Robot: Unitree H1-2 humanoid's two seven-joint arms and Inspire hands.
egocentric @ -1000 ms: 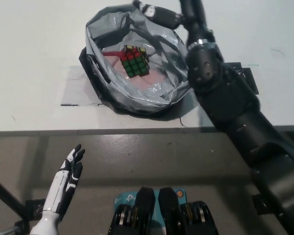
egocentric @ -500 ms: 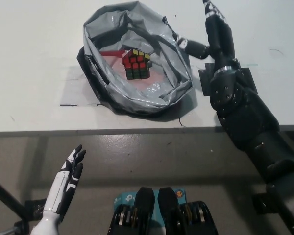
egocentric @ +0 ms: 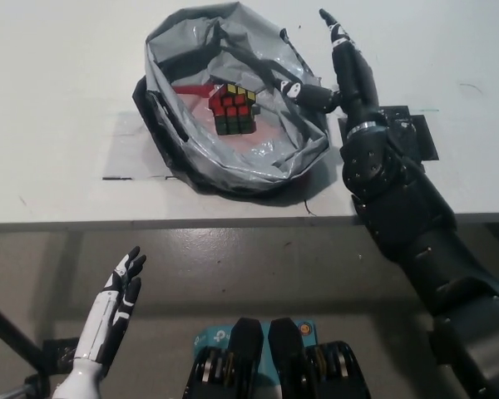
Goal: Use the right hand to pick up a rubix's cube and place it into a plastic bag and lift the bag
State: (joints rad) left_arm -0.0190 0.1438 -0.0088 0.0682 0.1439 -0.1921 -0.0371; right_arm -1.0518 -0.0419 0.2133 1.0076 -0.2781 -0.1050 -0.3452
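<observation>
Cube (egocentric: 233,108) down inside the open bag (egocentric: 183,50), on the white table (egocentric: 58,83). Red, green and yellow squares showing. Grey bag walls up all around the cube. Right robot hand (egocentric: 343,62) just beside the bag's right rim, fingers stretched out flat, holding nothing; thumb maybe touching the rim, hard to tell. Black mat (egocentric: 416,133) under the wrist. Left robot hand (egocentric: 121,287) low at the left, off the table, fingers apart, empty.

A white table (egocentric: 58,100) above grey floor (egocentric: 258,266).
</observation>
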